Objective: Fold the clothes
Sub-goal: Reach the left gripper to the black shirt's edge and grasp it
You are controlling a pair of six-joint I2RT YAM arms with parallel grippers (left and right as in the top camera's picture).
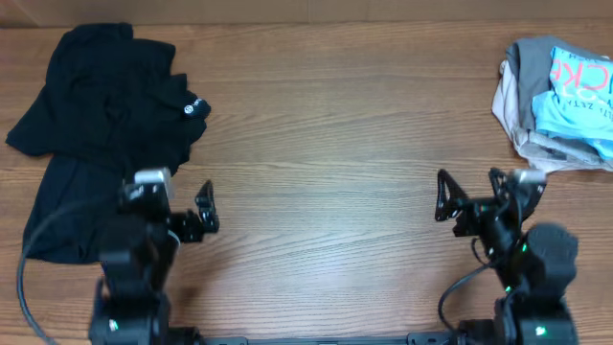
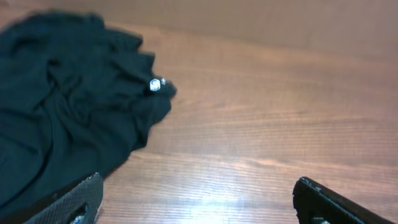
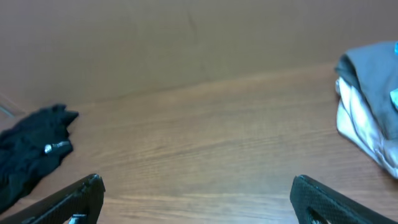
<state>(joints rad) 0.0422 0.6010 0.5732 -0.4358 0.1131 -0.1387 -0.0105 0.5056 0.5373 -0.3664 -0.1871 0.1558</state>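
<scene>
A crumpled black garment with a small white logo lies at the table's far left; it also shows in the left wrist view and the right wrist view. A stack of folded clothes, grey, cream and light blue, sits at the far right and shows in the right wrist view. My left gripper is open and empty, just right of the black garment's lower edge. My right gripper is open and empty over bare wood, in front of the stack.
The wooden table spans the whole view. A black cable loops at the lower left beside the left arm's base. A brown wall rises behind the table's far edge.
</scene>
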